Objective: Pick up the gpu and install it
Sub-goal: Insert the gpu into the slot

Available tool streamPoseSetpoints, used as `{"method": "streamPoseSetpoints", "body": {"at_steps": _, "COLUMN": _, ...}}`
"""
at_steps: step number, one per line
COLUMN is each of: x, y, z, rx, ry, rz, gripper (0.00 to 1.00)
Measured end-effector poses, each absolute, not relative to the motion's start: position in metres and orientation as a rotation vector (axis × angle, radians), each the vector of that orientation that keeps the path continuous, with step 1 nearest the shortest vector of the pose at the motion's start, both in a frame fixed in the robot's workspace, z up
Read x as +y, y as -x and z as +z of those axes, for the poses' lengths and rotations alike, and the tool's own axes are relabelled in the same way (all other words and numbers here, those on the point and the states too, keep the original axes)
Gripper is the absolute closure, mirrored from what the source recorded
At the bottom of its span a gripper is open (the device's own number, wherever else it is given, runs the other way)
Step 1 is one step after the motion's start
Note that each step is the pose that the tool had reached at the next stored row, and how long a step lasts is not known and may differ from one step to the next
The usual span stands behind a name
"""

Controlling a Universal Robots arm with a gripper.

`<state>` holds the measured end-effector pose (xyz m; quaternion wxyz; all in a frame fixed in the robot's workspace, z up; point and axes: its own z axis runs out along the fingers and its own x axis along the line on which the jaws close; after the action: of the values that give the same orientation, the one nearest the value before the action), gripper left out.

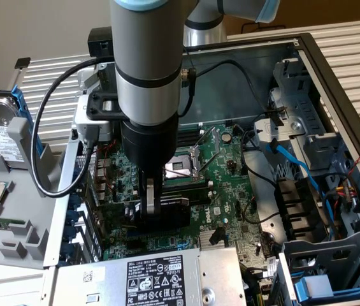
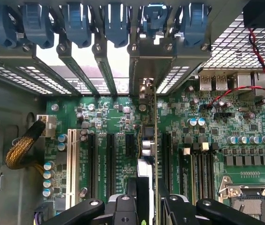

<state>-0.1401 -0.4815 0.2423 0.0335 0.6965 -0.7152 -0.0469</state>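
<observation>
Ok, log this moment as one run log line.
gripper: shut on gpu | gpu: upright on edge, down among motherboard slots | bracket end toward rear slot openings | seating: cannot tell

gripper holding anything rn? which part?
Yes: the gripper is shut on the gpu, fingers clamping its upper edge as it stands on edge over the motherboard slots.

Inside the open case (image 1: 332, 76), the gpu (image 1: 167, 213) stands on edge on the motherboard (image 1: 230, 185), the gripper (image 1: 149, 203) over it. The CPU socket (image 1: 178, 167) lies just behind, the power supply (image 1: 148, 280) in front. A hard drive (image 1: 1, 137) sits outside the case, at the exterior view's left.
</observation>
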Motion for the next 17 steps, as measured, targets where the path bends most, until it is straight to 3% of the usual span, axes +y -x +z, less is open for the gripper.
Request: {"method": "streamPoseSetpoints", "body": {"at_steps": 17, "x": -0.4815, "y": 0.1403, "z": 0.2425, "rx": -2.2, "ry": -2.142, "rz": -0.144, "gripper": 0.73}}
